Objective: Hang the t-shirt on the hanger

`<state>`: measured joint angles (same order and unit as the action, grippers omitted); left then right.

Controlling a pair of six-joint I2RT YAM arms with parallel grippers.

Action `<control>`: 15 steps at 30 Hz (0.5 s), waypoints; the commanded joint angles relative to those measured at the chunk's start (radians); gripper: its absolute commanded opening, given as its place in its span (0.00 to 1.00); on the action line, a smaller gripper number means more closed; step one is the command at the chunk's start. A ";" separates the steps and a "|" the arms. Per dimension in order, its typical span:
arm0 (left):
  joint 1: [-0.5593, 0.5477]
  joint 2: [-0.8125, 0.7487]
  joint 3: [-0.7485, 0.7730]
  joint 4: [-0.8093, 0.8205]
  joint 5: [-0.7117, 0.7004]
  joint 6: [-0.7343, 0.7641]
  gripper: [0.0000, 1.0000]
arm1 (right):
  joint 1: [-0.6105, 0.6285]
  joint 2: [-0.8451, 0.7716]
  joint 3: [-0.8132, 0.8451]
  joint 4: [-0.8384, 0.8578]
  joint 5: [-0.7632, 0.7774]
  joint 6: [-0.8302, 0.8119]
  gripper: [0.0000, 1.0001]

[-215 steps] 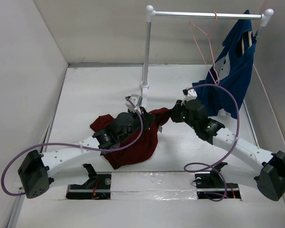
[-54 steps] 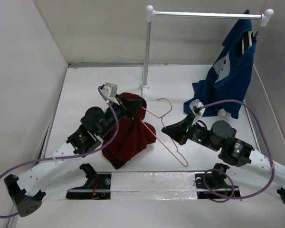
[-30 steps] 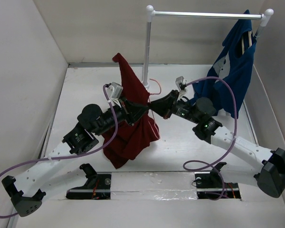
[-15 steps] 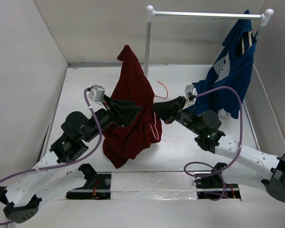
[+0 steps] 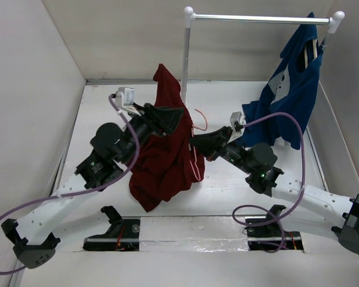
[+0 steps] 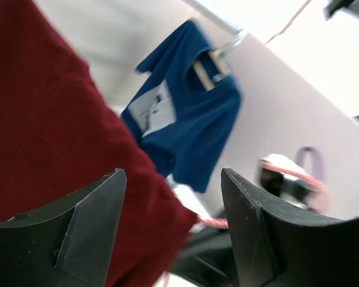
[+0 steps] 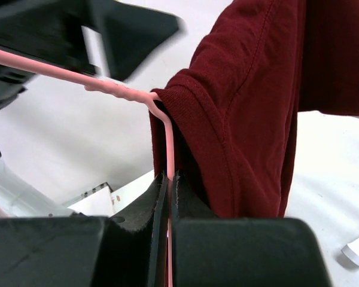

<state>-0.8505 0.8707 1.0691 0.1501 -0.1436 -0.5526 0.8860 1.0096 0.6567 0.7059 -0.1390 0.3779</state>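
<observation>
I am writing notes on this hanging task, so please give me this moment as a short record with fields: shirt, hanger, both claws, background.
t-shirt: dark red, draped over a bend of the hanger, hanging down
hanger: thin pink wire, off the rail, held up by the right claw
left claw: open, beside the t-shirt, gripping nothing
right claw: shut on the hanger wire
rail: white, at the back; blue garment hangs at its right end

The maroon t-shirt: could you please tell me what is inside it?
The wire of the pink hanger enters under the t-shirt, clamped by the right pincer; its hook pokes out. Most of its triangle is covered by cloth.
</observation>
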 commanded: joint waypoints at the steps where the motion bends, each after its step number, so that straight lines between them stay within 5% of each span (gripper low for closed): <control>1: -0.002 0.042 0.042 0.000 -0.042 -0.020 0.61 | 0.031 -0.031 0.027 0.069 0.035 -0.043 0.00; 5: -0.002 0.013 -0.014 0.042 -0.120 -0.020 0.42 | 0.041 -0.049 0.023 0.052 0.072 -0.059 0.00; 10: -0.002 0.005 -0.052 0.112 -0.097 -0.003 0.36 | 0.041 -0.052 0.023 0.052 0.064 -0.060 0.00; 12: -0.002 0.033 -0.012 0.071 -0.074 0.019 0.21 | 0.041 -0.051 0.026 0.052 0.065 -0.060 0.00; 15: -0.002 0.051 -0.020 0.088 -0.014 0.025 0.27 | 0.041 -0.040 0.034 0.053 0.046 -0.059 0.00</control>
<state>-0.8509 0.9081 1.0203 0.1848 -0.2081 -0.5484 0.9180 0.9859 0.6567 0.6796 -0.0978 0.3462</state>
